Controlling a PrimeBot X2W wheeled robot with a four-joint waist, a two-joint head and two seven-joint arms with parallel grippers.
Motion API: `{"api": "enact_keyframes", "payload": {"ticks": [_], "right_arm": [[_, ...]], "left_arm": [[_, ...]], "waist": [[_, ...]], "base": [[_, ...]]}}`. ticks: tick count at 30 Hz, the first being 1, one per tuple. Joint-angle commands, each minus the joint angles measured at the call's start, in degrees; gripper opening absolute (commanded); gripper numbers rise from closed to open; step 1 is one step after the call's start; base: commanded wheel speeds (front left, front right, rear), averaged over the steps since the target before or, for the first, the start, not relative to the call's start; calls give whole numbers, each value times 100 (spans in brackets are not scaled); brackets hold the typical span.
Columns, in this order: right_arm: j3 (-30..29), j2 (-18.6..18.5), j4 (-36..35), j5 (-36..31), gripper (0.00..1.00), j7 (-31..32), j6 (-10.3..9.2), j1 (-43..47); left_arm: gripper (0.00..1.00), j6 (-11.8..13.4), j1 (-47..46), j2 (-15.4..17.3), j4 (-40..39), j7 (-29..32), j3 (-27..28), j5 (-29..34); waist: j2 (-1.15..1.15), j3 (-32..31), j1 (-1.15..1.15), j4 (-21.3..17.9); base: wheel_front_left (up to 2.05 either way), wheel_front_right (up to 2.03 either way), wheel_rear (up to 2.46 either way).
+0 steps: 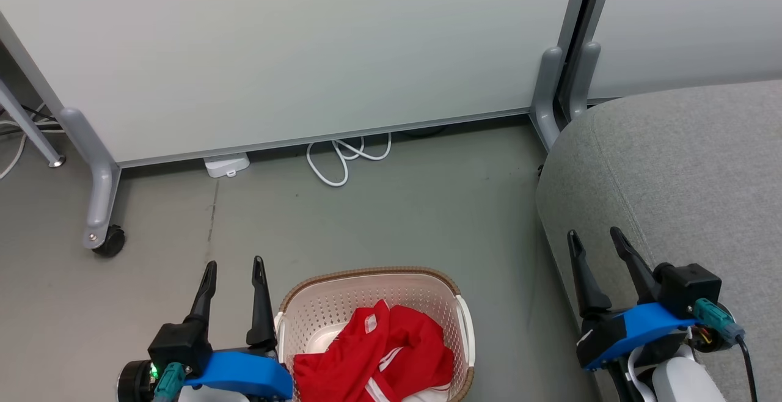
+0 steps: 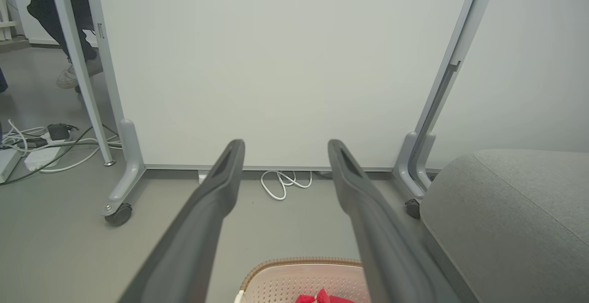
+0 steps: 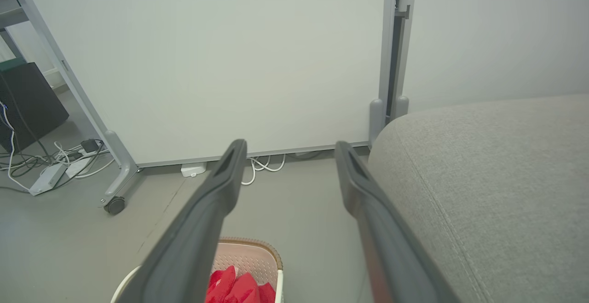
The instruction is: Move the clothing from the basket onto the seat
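Between basket (image 1: 372, 272) rim and seat (image 1: 684, 164) edge, grey floor (image 1: 507, 267) strip

The left gripper (image 1: 234, 263) and right gripper (image 1: 594, 233) have long tapered black fingers (image 1: 261, 304), blue plastic housings (image 1: 244, 372) and teal cable plugs (image 1: 715, 316); the left one shows a small green light (image 1: 154, 370).

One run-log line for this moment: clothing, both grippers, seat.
red clothing: in basket, not yet picked | left gripper: open, empty, beside basket | right gripper: open, empty, by sofa edge

Head view downward, both wrist views forward; shared basket (image 1: 342, 307), seat (image 1: 684, 164), partition (image 1: 305, 54).
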Motion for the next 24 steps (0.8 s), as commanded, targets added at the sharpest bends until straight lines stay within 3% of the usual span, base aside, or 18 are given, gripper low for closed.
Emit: {"api": "enact_keyframes", "payload": {"ticks": [1, 10, 18, 24], "right_arm": [[24, -32, -15, 19, 100, -17, 3, -83], [101, -32, -141, 76, 100, -37, 3, -198], [153, -32, -339, 40, 100, -28, 3, -467], [242, -27, -586, 51, 100, -38, 3, -793]], "left_arm": [[100, 2, -28, 3, 37, -28, -35, 65], [100, -105, -254, 4, 437, -28, -249, -25], [100, -337, -962, 4, 1541, 71, -635, -396], [100, -435, -1799, 10, 2464, 193, -885, -269]], "waist": [[0, 35, 0, -17], [0, 455, 0, -171], [0, 1272, 0, -425], [0, 2130, 0, -721]], "base": [[0, 0, 0], [0, 0, 0], [0, 0, 0], [0, 0, 0]]}}
